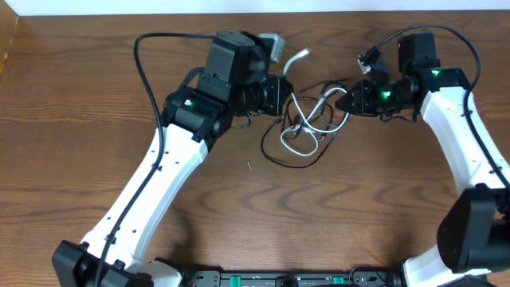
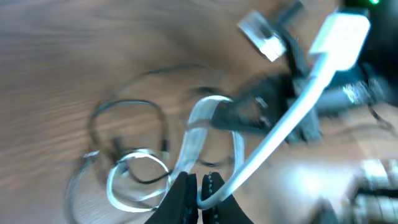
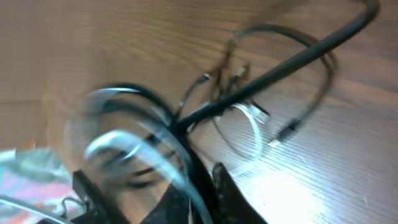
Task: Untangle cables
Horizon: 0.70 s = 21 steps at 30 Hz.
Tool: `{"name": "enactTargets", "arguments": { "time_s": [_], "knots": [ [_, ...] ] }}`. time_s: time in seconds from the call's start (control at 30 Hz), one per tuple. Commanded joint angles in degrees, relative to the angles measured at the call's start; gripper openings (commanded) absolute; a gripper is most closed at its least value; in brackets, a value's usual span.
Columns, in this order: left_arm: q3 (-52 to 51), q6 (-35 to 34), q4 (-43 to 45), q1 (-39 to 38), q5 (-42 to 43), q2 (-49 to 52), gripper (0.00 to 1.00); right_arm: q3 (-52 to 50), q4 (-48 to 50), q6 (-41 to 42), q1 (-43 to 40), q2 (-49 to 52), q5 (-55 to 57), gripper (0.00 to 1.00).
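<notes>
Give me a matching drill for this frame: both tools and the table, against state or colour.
Things:
1. left tool
2. right tool
3. table

States:
A. brown wood
B. shut on the black cable
C. shut on the white cable

Pairs: 1-C, 2-B, 3-A

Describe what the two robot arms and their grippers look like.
Both arms have long white links with black joints. The left arm carries a green light on one joint and a thin black cable looping above it; the right arm shows two green lights and a similar loop. The left gripper and right gripper each have two slim, dark, tapered fingers.
</notes>
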Motion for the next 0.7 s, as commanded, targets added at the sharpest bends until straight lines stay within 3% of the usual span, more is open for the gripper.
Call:
{"name": "enactTargets", "arguments": {
  "time_s": [0.0,0.07,0.17,0.3,0.4,0.57,0.67],
  "knots": [
    [0.63,14.29,-1.70,0.02,19.47,-0.59,0.09,-0.07,0.50,-3.91,-0.33,-4.17,-6.03,0.15],
    [0.63,15.13,-3.45,0.02,19.61,-0.55,0.24,-0.07,0.94,-3.89,-0.28,-5.14,-6.08,0.17],
    [0.63,15.47,-4.55,0.04,15.41,-0.50,0.38,-0.07,1.03,-3.80,-0.31,-6.03,-6.05,0.18],
    [0.63,15.02,-4.52,0.02,9.90,-0.44,0.43,-0.07,0.28,-3.32,-0.31,-6.19,-5.35,0.17],
    [0.63,14.99,-4.98,0.02,7.23,0.39,0.45,-0.07,-0.74,1.29,-0.31,-6.19,1.95,0.20],
    [0.63,14.62,-4.55,-1.68,7.30,5.77,0.45,-0.07,-3.76,11.80,-2.16,-6.19,17.29,0.31],
    [0.63,14.67,-1.86,-3.74,7.28,9.27,0.46,-0.07,-5.01,11.87,-5.35,-6.19,17.81,0.35]
  ]
}}
